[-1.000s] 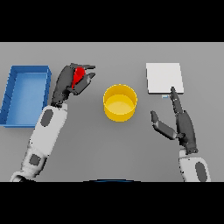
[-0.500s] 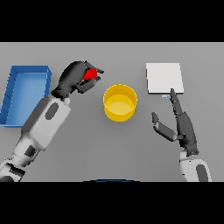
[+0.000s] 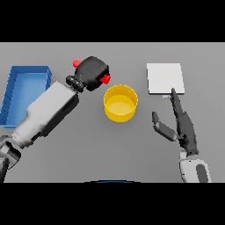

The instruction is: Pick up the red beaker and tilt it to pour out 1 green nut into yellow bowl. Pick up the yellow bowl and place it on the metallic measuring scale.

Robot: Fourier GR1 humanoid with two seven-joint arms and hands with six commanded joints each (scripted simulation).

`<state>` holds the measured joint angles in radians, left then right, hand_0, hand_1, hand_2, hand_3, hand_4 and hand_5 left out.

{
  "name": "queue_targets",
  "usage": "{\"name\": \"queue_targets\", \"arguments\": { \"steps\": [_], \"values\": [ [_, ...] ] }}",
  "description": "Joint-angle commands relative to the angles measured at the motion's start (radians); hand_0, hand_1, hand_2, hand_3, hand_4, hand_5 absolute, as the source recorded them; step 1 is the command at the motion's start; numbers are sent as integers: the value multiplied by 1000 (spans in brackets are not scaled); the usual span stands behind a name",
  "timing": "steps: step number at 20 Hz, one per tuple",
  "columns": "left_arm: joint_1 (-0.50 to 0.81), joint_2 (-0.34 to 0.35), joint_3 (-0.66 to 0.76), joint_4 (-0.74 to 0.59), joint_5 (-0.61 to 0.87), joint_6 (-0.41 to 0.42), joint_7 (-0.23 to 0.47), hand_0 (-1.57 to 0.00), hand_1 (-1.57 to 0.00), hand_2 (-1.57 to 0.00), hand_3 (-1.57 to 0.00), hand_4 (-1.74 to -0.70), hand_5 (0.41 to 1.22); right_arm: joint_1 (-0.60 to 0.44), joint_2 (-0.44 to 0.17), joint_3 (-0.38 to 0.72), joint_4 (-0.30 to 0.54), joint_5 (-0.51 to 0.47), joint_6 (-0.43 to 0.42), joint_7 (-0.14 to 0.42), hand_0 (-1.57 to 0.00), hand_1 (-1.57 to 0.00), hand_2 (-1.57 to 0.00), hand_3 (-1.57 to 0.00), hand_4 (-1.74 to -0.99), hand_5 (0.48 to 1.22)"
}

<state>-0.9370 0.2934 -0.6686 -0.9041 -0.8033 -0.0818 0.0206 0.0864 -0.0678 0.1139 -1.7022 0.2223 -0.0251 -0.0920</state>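
Lit evenly and softly from above, no glare on the grey table (image 3: 88, 162). Only faint, diffuse shading beneath the yellow bowl (image 3: 120, 103) at centre frame. Flat, bright white on the scale (image 3: 165, 78), upper right. No edge distortion.

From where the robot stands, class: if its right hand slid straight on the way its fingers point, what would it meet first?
The metallic scale. The right hand has straight fingers aimed up-view at the scale's near edge; height is unclear, so it could pass above it.
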Motion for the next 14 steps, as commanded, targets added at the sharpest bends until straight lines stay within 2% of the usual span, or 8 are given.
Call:
{"name": "queue_targets", "arguments": {
  "steps": [1,3,5,9,13,14],
  "values": [
    [-28,-4,-32,24,-28,-19,-2,-1571,-1571,-1571,-1571,-1613,1206,-2,-1,0,-7,-2,1,-4,1,1,1,1,-1258,697],
    [-90,-2,-90,40,-64,-92,-2,-1571,-1571,-1571,-1571,-1656,1212,-5,7,4,3,17,-15,-5,1,1,1,1,-1245,679],
    [-117,-6,-139,45,-78,-135,-31,-1571,-1571,-1571,-1571,-1684,1215,-1,12,0,3,2,-11,-7,1,1,1,1,-1225,663],
    [-199,-33,-238,116,-135,-187,-35,-1571,-1571,-1571,-1571,-1715,1219,-7,17,0,8,15,-26,-4,1,1,1,1,-1193,649],
    [-250,-20,-338,124,-191,-225,-47,-1571,-1571,-1571,-1571,-1730,1220,0,13,5,22,42,-40,-22,1,1,1,1,-1188,647],
    [-264,-23,-365,132,-205,-224,-66,-1571,-1571,-1571,-1571,-1733,1220,-6,16,4,20,41,-43,-13,1,1,1,1,-1183,643]
  ]
}}
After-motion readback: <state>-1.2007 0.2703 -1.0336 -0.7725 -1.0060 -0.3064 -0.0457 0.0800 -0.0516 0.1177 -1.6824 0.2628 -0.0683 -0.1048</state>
